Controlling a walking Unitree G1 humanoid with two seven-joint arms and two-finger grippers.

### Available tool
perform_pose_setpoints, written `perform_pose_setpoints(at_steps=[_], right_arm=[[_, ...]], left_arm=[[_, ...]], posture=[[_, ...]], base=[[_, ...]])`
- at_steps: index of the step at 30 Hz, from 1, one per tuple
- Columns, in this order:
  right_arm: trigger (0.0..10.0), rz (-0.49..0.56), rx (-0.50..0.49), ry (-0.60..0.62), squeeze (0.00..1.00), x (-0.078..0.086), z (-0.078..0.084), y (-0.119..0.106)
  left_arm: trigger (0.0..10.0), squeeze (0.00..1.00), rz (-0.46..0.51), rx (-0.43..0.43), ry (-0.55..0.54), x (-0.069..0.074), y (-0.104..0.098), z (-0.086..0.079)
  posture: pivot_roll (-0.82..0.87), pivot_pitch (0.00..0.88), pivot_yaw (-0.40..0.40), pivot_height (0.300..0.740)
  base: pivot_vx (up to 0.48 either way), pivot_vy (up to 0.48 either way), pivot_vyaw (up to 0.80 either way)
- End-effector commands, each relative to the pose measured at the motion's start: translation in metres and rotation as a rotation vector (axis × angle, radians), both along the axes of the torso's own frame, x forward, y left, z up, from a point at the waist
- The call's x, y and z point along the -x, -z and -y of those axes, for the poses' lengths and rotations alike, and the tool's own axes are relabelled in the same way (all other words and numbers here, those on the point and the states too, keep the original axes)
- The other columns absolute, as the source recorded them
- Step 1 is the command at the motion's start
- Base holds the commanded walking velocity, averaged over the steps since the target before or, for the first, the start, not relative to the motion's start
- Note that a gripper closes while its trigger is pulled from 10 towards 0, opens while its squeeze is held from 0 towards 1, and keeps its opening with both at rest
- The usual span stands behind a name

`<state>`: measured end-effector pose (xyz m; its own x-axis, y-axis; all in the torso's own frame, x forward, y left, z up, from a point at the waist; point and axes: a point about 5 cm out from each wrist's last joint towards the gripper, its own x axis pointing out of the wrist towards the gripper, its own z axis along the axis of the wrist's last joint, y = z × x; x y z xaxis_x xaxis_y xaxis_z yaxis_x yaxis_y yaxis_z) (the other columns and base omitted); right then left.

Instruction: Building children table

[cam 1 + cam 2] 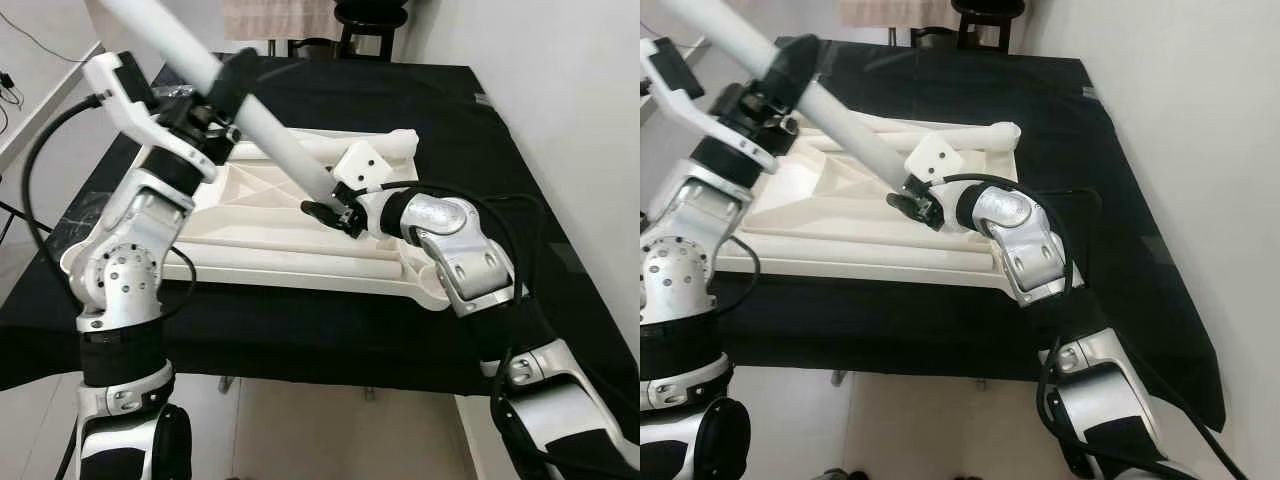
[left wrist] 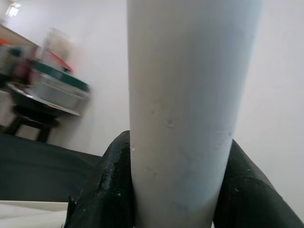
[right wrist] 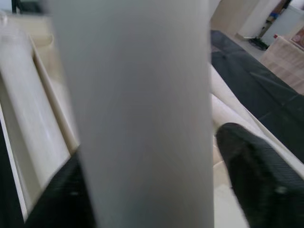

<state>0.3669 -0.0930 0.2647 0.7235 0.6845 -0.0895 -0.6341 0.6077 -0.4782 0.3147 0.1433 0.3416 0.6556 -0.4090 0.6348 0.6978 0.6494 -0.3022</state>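
One white round plastic leg is clamped by left tool, with right tool open around it, over the upturned white plastic tabletop on the black-covered desk; judged unseated, other legs remain.

Even, diffuse room light shows my head views bright and mostly sharp with soft shadows, while my wrist views are blurred, the white table leg out of focus and the background smeared.
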Motion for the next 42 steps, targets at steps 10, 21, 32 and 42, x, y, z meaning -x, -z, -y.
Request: perform_pose_setpoints(at_steps=[10, 21, 32, 42], right_arm=[[10.0, -0.06, -0.05, -0.21, 0.11, 0.015, -0.002, 0.004], [10.0, -0.123, -0.011, -0.298, 0.0, 0.014, -0.02, 0.012], [0.0, -0.179, -0.191, -0.455, 0.0, 0.025, -0.041, 0.0], [0.0, -0.162, -0.327, -0.501, 0.0, 0.028, -0.047, -0.004]], left_arm=[[0.0, 0.0, 0.167, -0.3, 0.298, 0.015, -0.02, 0.014], [0.0, 0.0, 0.266, -0.504, 0.633, 0.027, -0.034, 0.028], [0.0, 0.0, 0.375, -0.682, 0.802, 0.03, -0.034, 0.043], [0.0, 0.0, 0.41, -0.683, 0.827, 0.028, -0.04, 0.042]], posture=[[0.01, 0.153, -0.008, 0.74], [0.0, 0.146, -0.008, 0.74], [-0.01, 0.129, -0.005, 0.74], [0.0, 0.127, 0.008, 0.74]], base=[[0.0, 0.0, 0.0], [0.0, 0.0, 0.0], [0.0, 0.0, 0.0], [0.0, 0.0, 0.0]])
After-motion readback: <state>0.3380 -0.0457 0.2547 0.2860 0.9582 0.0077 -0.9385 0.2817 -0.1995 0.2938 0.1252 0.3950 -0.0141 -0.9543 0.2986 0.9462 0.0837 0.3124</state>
